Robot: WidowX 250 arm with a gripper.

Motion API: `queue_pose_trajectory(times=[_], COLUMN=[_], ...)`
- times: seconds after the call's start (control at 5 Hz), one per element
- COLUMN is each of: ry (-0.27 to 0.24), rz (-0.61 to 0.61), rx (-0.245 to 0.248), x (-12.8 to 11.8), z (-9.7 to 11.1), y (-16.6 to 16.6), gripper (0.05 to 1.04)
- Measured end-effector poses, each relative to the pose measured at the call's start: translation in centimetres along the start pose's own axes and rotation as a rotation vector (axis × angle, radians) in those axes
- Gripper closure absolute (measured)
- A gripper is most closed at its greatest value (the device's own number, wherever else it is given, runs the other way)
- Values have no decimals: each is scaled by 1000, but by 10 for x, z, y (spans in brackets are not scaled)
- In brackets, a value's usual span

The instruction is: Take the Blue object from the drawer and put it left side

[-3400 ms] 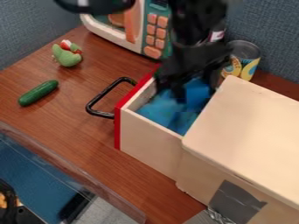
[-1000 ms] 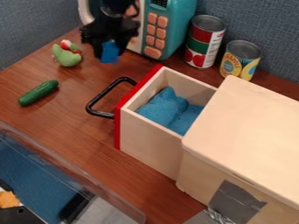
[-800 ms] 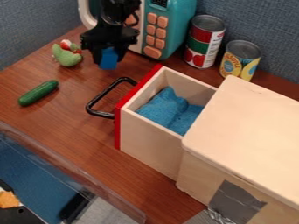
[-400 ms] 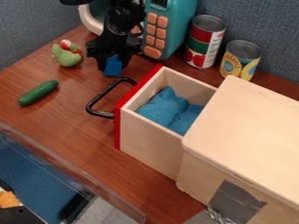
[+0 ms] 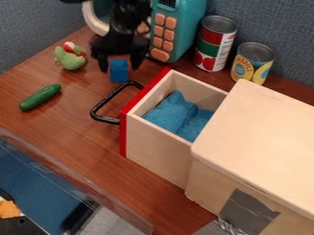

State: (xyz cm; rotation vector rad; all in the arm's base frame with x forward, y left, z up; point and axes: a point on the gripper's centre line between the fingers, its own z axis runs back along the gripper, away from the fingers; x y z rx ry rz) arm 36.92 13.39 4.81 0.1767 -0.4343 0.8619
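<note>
While the black 2-finger robot gripper (image 5: 120, 68) sits open, block released between its fingers, the small blue smooth-faced block (image 5: 119, 71) stands on the brown wood-grain tabletop (image 5: 73, 124), left of the open drawer (image 5: 156, 151). Risk: sideways drift on lift-off could clip it, tipping it toward the black bar handle (image 5: 109, 99).

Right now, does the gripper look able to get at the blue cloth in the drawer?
Probably yes: the drawer stands open at the top, leaving the cloth exposed. The gripper is open with the blue block between its fingers, so it would likely need to lift clear first.
</note>
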Motion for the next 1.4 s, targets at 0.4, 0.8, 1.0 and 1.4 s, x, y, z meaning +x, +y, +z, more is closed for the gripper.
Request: queue_pose_trajectory(times=[0.4, 0.8, 1.0, 1.4], ry=[69, 383, 443, 400], rz=[-34, -161, -233, -390], rx=[-94, -126, -96, 24], x=[14, -4, -8, -5], z=[54, 66, 68, 77], y=[14, 43, 62, 86], gripper=[84, 84, 84, 84])
